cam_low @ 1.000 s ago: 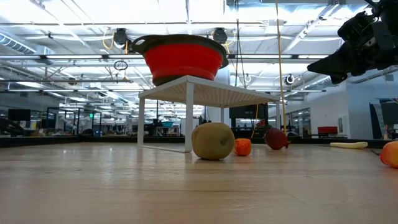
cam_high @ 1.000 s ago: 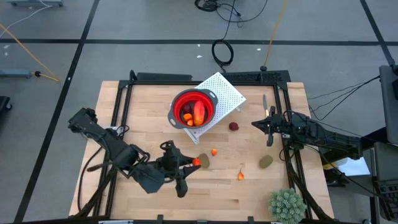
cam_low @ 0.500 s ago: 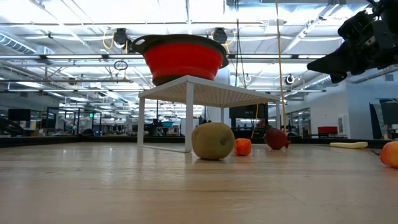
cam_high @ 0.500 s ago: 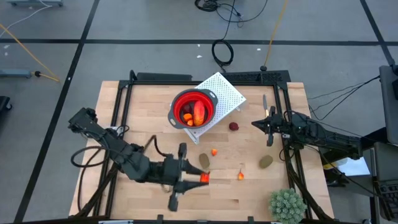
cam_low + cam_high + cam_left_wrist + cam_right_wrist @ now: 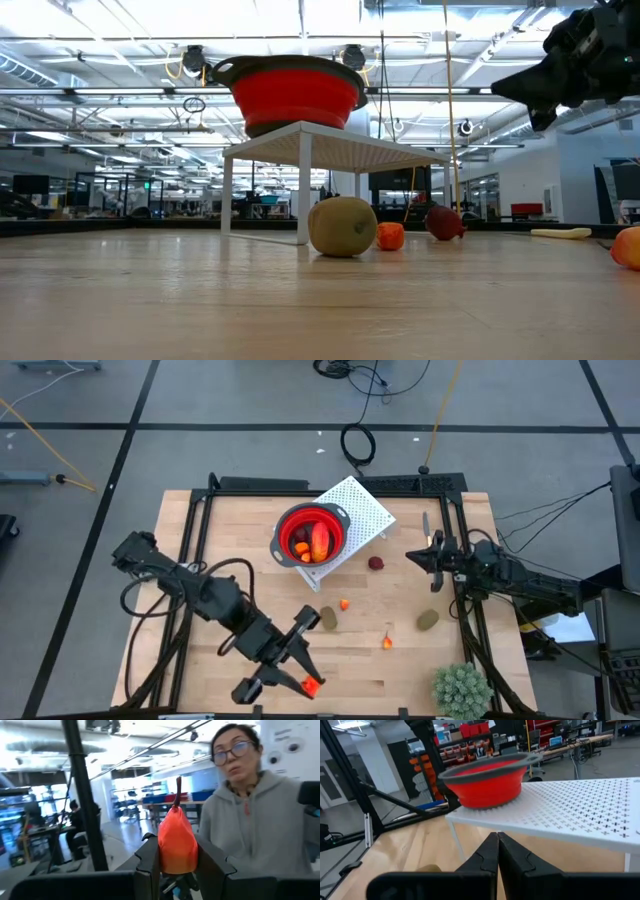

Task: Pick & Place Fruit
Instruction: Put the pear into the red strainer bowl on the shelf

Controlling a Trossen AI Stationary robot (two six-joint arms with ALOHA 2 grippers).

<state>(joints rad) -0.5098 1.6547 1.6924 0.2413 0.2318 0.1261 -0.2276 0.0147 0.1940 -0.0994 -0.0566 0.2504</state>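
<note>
Orange toy fruit point(image 5: 177, 845) sits pinched in the left gripper point(image 5: 300, 675), near the table's point(image 5: 220, 540) front edge. The right gripper point(image 5: 418, 557), fingers together, waits by the right side, near the red bowl point(image 5: 311, 535).

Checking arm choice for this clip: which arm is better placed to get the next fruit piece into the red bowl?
Left, probably. The left gripper, near the table's front edge, already holds an orange fruit piece between its fingers. The right gripper is shut and empty beside the white stand holding the red bowl.
</note>
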